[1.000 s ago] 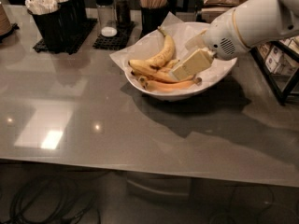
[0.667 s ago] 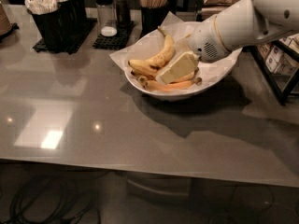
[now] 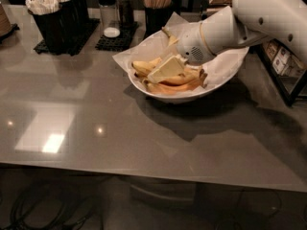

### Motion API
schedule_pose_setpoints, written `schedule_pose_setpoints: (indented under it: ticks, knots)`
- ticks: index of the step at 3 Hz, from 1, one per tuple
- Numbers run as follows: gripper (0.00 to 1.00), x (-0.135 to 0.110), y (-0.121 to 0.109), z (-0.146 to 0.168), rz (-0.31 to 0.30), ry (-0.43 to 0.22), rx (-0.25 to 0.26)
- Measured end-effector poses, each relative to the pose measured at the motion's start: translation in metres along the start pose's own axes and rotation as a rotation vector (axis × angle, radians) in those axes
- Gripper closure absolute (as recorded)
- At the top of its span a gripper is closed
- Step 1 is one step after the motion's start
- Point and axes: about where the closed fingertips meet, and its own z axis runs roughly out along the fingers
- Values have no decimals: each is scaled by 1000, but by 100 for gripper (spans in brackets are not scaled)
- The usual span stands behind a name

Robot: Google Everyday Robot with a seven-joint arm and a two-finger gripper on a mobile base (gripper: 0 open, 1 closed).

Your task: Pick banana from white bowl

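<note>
The white bowl (image 3: pixel 218 75), lined with crinkled white paper, stands at the back middle of the grey table. Three bananas lie in it. The long yellow banana (image 3: pixel 143 67) lies across the bowl's left side, and its right part is hidden under my gripper. An orange-tinted banana (image 3: pixel 169 88) lies along the front. The tip of a curved banana (image 3: pixel 168 34) shows behind my arm. My gripper (image 3: pixel 164 70) reaches in from the right and sits low over the bananas, at or touching the long one.
A black holder with white cutlery (image 3: pixel 53 14) stands at the back left. Shakers (image 3: pixel 109 13) and a cup of straws (image 3: pixel 157 4) stand just behind the bowl. A black rack (image 3: pixel 285 66) stands to the right.
My gripper has moved left and down, deeper into the bowl, and now covers the middle of the bananas. The right ends of the front bananas have shifted up, but the bowl has not visibly moved.
</note>
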Motion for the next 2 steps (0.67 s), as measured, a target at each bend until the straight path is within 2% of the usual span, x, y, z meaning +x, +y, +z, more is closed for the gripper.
schedule_pose_setpoints:
  ticks: [2]
  knots:
    - [29,18,-6,12,17,54,-25]
